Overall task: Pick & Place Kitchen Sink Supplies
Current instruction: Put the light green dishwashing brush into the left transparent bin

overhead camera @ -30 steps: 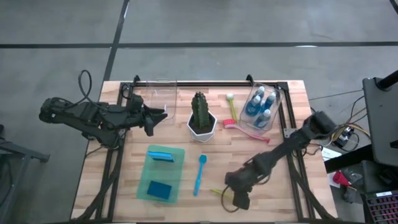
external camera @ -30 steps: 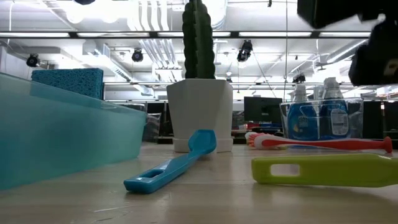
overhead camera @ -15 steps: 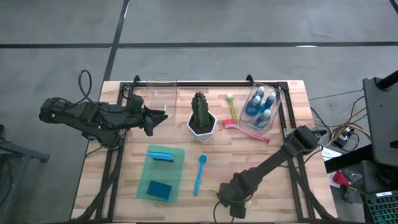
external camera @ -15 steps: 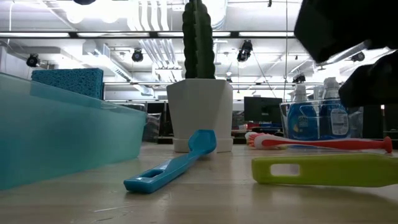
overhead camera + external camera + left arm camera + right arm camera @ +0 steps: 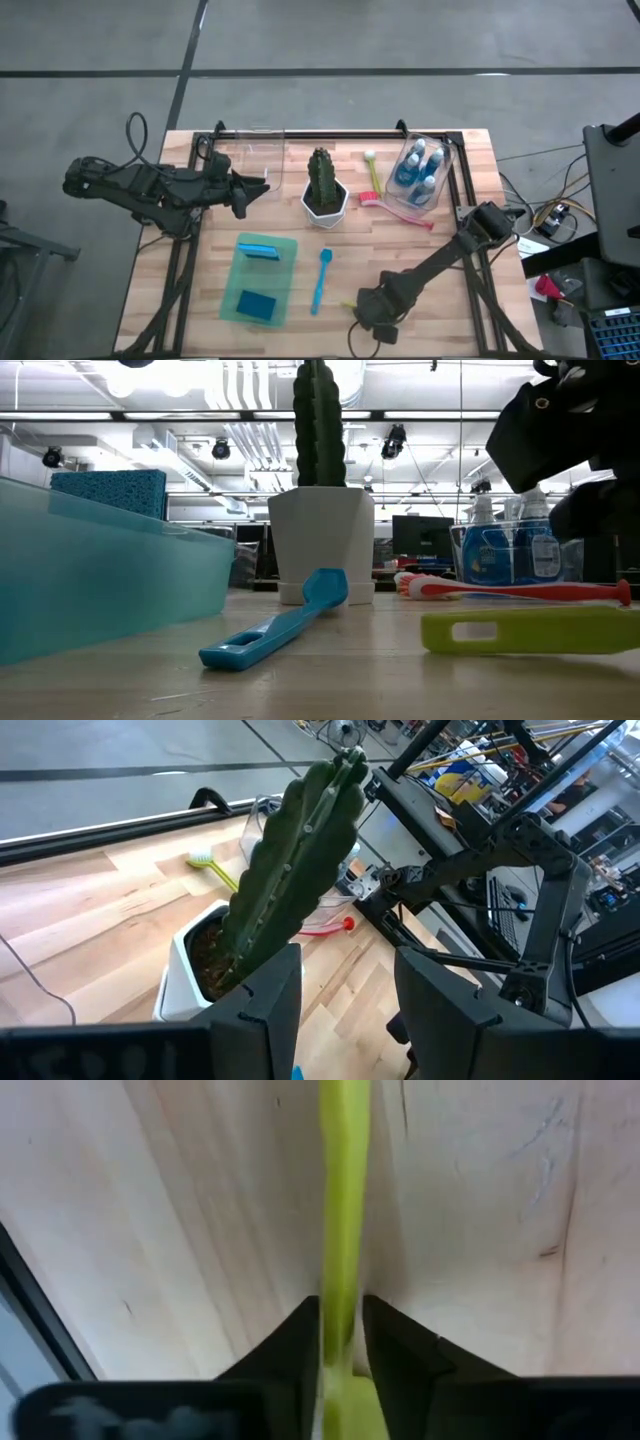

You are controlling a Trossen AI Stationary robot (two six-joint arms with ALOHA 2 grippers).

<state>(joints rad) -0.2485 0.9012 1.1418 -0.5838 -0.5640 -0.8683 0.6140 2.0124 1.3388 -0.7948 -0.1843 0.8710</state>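
Two sponges [image 5: 259, 275] lie in the tray [image 5: 286, 283], left of the brush [image 5: 321, 281].

Right gripper [image 5: 376, 322] hangs low at the table's front, fingers nearly closed; left arm waits aside.

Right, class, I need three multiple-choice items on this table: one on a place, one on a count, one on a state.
1. Where does the blue brush lie?
A. in the clear bin
B. on the bare table beside the green tray
C. in the cactus pot

2. How many sponges are in the green tray?
A. one
B. two
C. four

3. What is the right pincer doing?
A. closed on the yellow brush
B. open above the cactus
C. holding a bottle

Answers: 1 B, the high view shows it on the wood right of the tray; 2 B, two blue sponges show there; 3 A, its fingers press both sides of the handle.
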